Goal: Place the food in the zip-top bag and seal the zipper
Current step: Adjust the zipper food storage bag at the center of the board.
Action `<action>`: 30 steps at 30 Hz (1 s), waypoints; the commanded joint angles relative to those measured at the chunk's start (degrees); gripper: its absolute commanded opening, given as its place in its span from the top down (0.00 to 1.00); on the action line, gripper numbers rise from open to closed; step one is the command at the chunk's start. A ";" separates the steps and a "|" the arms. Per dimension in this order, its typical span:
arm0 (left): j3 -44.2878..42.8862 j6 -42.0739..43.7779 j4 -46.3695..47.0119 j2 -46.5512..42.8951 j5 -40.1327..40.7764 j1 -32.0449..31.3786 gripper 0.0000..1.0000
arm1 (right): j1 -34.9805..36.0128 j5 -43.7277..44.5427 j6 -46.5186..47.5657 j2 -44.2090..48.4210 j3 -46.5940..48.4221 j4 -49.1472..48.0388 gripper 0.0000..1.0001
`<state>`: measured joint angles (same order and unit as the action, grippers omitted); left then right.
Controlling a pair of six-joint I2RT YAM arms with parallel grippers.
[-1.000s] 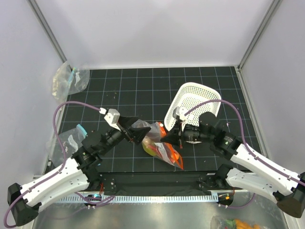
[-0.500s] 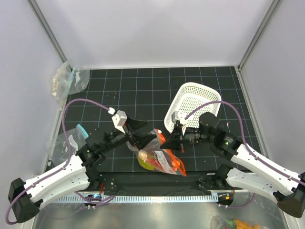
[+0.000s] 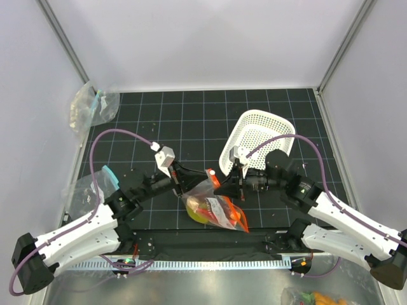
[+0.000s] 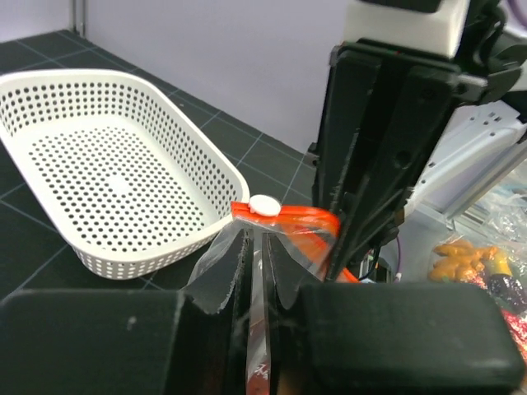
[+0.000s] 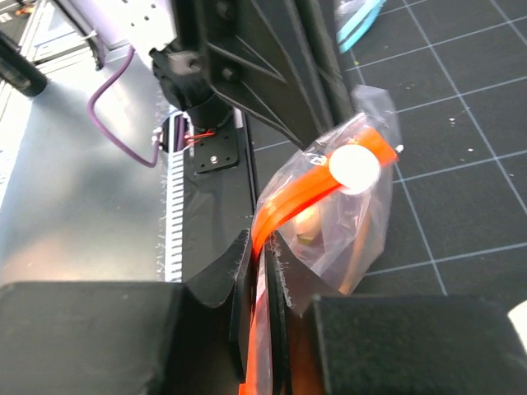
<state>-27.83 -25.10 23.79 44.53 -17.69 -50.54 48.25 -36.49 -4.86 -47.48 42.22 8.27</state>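
Observation:
The zip-top bag [image 3: 215, 208] hangs between my two grippers just above the mat, with the food [image 3: 198, 211] inside it: a yellow lemon and red and orange pieces. Its red-orange zipper [image 3: 212, 177] runs along the top and carries a white slider [image 5: 354, 167]. My left gripper [image 4: 257, 239] is shut on the clear plastic just below the zipper [image 4: 290, 219], next to the slider [image 4: 263, 205]. My right gripper [image 5: 262, 244] is shut on the zipper strip [image 5: 284, 206] itself, which runs down between its jaws. The two grippers face each other closely [image 3: 191, 184], [image 3: 229, 186].
A white lattice basket [image 3: 257, 135] lies tilted behind the right gripper. Clear bags with teal trim [image 3: 95, 185] sit at the far left corner [image 3: 93, 105] and beside the left arm. Another bag of toy food [image 3: 311, 297] lies off the mat at bottom right.
My left gripper has moved right up to the bag's top edge and closed on the plastic. The bag has dropped and swung slightly lower. The right arm has barely moved.

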 commanded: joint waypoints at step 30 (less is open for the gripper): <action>-0.55 -1.26 4.42 -1.12 1.00 -0.08 0.29 | 0.18 12.59 -2.08 5.47 -1.26 -7.74 0.99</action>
<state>-26.33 -26.61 27.18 42.41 -16.08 -50.57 48.27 -25.10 -6.37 -43.81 41.06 5.67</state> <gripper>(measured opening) 0.709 0.040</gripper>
